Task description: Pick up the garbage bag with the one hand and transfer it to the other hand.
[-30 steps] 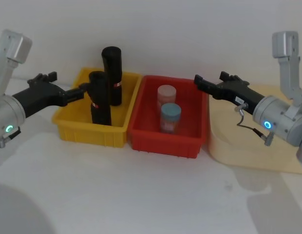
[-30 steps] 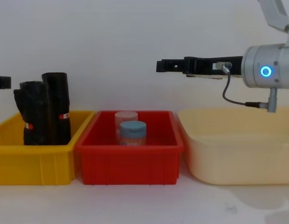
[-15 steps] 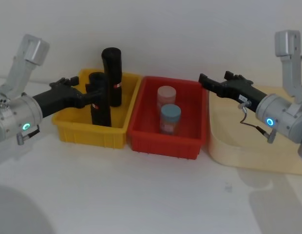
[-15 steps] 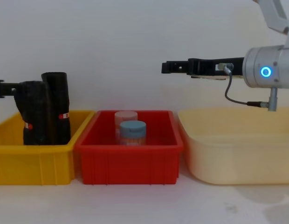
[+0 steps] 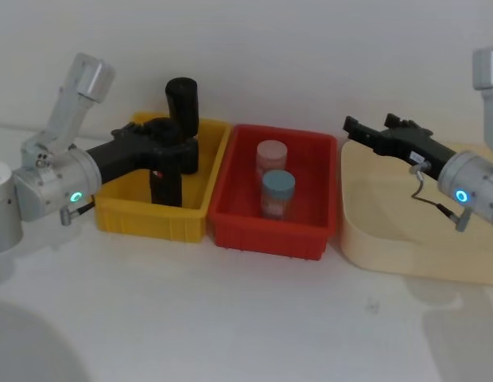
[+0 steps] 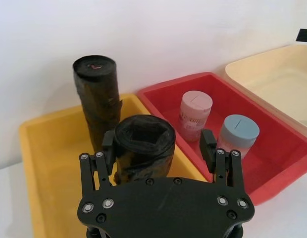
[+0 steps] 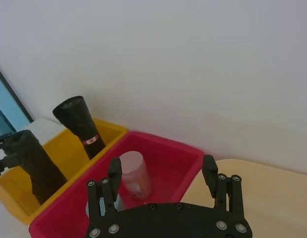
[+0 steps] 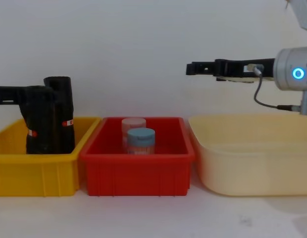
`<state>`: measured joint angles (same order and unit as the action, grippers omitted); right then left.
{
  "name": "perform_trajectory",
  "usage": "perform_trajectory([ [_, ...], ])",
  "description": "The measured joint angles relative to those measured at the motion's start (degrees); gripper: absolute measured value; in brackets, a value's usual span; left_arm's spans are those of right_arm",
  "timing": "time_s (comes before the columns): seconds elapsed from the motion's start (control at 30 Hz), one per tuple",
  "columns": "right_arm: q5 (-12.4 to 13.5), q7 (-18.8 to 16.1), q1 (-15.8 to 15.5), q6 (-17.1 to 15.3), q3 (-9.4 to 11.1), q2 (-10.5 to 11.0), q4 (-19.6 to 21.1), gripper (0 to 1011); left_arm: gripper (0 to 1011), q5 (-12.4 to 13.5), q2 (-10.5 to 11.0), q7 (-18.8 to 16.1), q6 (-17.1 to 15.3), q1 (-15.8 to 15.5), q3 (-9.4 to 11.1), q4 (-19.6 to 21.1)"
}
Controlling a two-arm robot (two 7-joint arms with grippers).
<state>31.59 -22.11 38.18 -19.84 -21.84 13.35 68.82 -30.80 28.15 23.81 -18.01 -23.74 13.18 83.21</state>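
The garbage bag (image 5: 164, 188) is a black roll of crinkled plastic with a small red-and-white label band partway down its side. It stands upright in the yellow bin (image 5: 143, 219) at about ten o'clock on my table, with the second roll (image 5: 183, 99) just behind it toward one o'clock. My left gripper (image 6: 158, 148), long and black on the teal-ringed arm, reaches in from nine o'clock at the roll's top, jaws spread to either side of it. One finger (image 6: 108, 148) sits just beside the plastic; the other stands off with a gap. My right gripper (image 8: 190, 68), slim and black on the blue-ringed arm, hangs level at two o'clock, well apart from the bag, jaws spread.
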Motion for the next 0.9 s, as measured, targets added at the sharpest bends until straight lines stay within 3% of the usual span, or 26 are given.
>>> perform_trajectory([
  [0.37,2.3,-1.2,-0.8,-0.9,1.4,1.8,0.7,1000,1000,1.6,-1.5,-0.7,1.0,-3.0,2.9,-2.8],
  [0.77,4.6,-2.9,-1.7,-1.8,2.2,3.0,1.9,1000,999,2.3,-2.2,-1.1,1.4,-4.2,4.0,-3.8],
  [0.9,5.1,-3.2,-1.9,-2.1,2.2,3.2,2.2,1000,946,2.4,-2.3,-1.2,1.5,-4.5,4.3,-4.0],
])
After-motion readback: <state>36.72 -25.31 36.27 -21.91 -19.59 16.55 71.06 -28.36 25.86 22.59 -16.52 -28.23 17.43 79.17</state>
